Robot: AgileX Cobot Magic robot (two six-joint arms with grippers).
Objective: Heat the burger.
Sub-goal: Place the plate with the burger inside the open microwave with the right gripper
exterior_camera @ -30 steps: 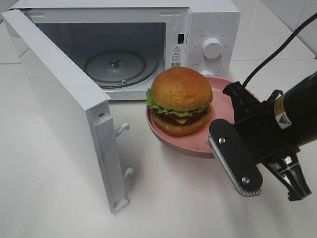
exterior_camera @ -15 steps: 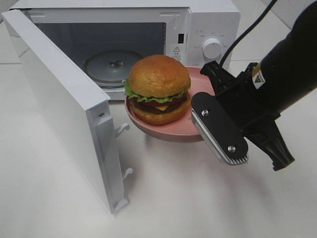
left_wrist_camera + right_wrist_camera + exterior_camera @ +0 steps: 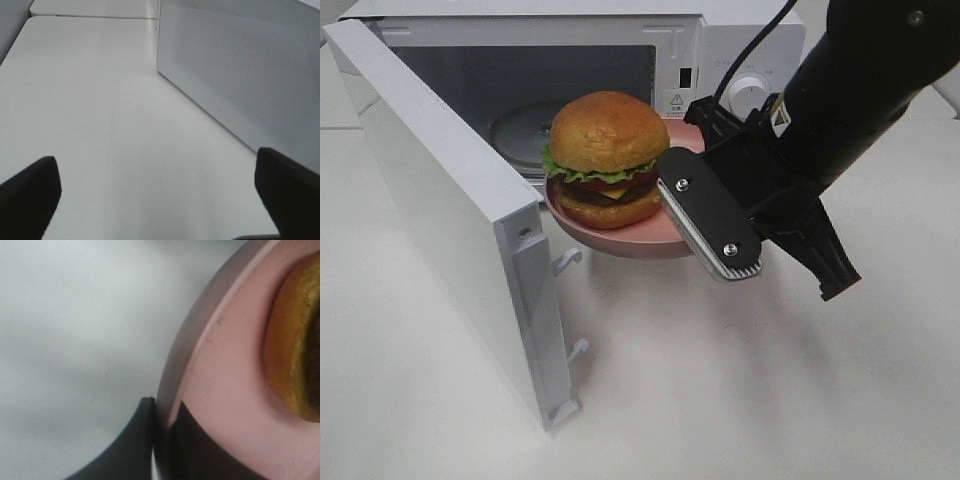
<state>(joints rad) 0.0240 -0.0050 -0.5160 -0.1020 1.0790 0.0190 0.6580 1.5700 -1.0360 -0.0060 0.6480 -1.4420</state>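
Observation:
The burger (image 3: 603, 155), with a domed tan bun and a green lettuce edge, sits on a pink plate (image 3: 620, 240). The plate is held in the air just in front of the open microwave (image 3: 750, 60). My right gripper (image 3: 686, 168) is shut on the plate's right rim. In the right wrist view its fingers (image 3: 142, 440) pinch the rim of the plate (image 3: 225, 390), with the burger (image 3: 295, 355) at the edge. My left gripper (image 3: 160, 200) is open and holds nothing; it hovers over the table beside the microwave door (image 3: 240, 65).
The microwave door (image 3: 440, 200) swings out wide to the left of the plate. A glass turntable (image 3: 515, 125) lies inside the cavity. Control knobs (image 3: 750, 95) are on the right panel. Bare white table (image 3: 670, 400) spreads in front.
My right gripper has carried the plate with the burger up and to the left, from the air near the control panel to the mouth of the microwave.

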